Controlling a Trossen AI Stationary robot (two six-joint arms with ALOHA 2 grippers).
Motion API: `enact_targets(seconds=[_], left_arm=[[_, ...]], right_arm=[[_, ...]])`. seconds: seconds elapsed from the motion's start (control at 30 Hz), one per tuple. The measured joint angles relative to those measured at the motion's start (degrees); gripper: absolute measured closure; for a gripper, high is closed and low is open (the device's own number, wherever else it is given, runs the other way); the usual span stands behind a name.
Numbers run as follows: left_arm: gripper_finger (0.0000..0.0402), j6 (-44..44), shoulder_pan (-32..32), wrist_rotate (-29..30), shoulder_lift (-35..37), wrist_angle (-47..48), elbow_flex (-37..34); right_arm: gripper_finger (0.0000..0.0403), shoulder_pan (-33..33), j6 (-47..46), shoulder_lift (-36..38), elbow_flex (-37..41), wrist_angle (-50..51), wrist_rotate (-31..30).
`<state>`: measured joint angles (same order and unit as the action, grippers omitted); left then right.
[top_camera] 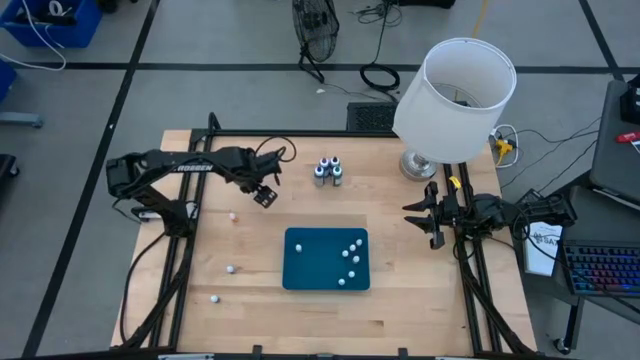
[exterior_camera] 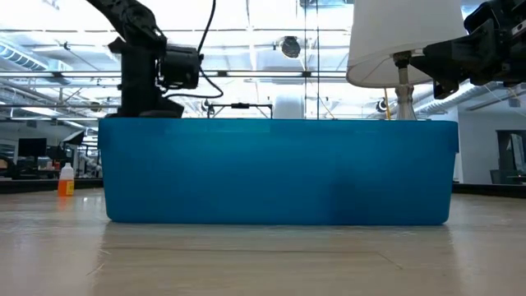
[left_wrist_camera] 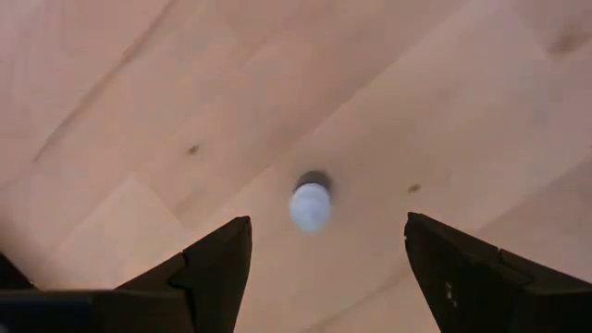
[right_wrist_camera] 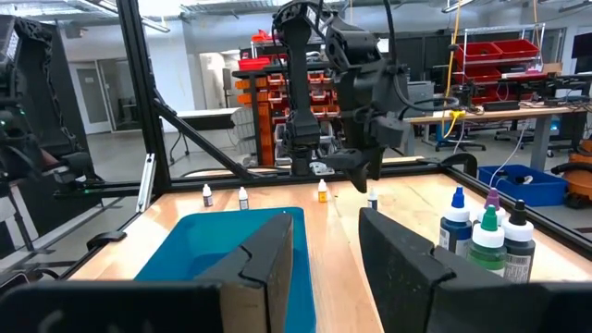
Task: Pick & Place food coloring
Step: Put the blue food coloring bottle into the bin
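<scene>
One food coloring bottle [left_wrist_camera: 311, 205] is standing upright on the bench [top_camera: 400, 310], seen cap-first directly below the left pincer [left_wrist_camera: 324, 268], in the centre of the left wrist frame between its spread fingers. The right pincer [top_camera: 432, 215] is waiting at the right of the high frame, fingers slightly apart, holding nothing.

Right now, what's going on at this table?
The left hand hangs open over the wood, above one small white-capped food coloring bottle standing upright between its fingers and not gripped. Several bottles already lie in the teal tray, and a few more stand loose on the table to the tray's left. A cluster of bigger bottles stands beyond the tray. The right hand waits empty near the lamp.
</scene>
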<state>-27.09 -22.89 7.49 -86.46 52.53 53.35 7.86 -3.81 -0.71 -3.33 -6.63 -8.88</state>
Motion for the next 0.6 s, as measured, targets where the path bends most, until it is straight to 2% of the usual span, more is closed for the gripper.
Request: enact_targets(seconds=[0.3,0.6], left_arm=[[0.0117,1.1,-1.6,-2.7,0.0,-6.6,-4.2],[0.0117,0.8,-3.2,-1.5,0.0,-7.9,-5.3]], right_arm=[[0.0289,0.0,0.0,0.0,0.0,0.0,0.0],[0.0289,0.0,0.0,0.0,0.0,0.0,0.0]])
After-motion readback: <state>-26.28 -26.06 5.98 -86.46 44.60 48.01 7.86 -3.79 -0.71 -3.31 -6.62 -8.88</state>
